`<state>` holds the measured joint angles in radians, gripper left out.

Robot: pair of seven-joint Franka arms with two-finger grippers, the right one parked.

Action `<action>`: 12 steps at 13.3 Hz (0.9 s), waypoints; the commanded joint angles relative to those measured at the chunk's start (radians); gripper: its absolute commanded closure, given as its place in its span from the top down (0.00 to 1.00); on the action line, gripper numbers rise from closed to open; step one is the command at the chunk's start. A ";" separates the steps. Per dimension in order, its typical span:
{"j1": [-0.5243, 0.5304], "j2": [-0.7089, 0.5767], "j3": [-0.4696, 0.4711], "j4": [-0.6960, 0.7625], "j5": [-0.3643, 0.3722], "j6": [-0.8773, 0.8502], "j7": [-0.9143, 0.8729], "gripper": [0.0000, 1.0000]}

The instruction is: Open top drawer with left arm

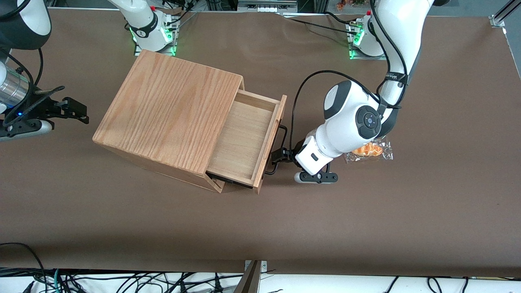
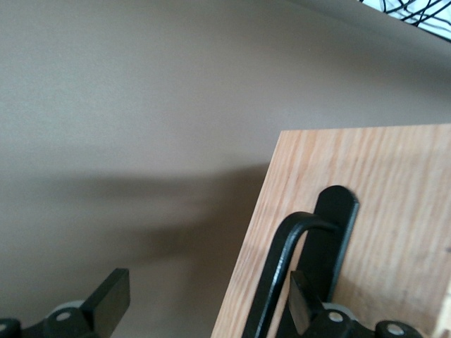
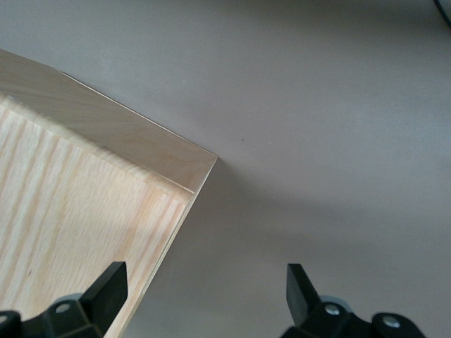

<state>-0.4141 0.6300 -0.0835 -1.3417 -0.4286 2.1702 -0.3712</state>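
Drawer [image 1: 244, 138]: we see it well out of the cabinet [image 1: 171, 114].
Pincer [image 1: 281, 156]: fingers spread, unclenched, straddling the handle [image 2: 282, 274].
Risk: we might tug skewed, slipping off or jamming.

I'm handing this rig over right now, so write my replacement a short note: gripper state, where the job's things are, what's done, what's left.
Gripper: on the left arm, at the front of the top drawer. Its fingers stand apart, one inside the loop of the black bar handle, one outside the panel's edge; open, not clamped.
Top drawer: pulled well out of the oak-grain cabinet, its inside showing and empty.
Also present: a clear packet with something orange on the table, beside the left arm.
Done: the drawer looks open.
Left: probably to draw the gripper off the handle, then pick up the packet, likely to put it in the drawer.
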 commanded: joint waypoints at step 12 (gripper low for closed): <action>0.357 -0.154 0.001 0.004 0.128 -0.416 0.226 1.00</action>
<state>-0.1450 0.5078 -0.0727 -1.3279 -0.3224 1.8264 -0.2624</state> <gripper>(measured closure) 0.000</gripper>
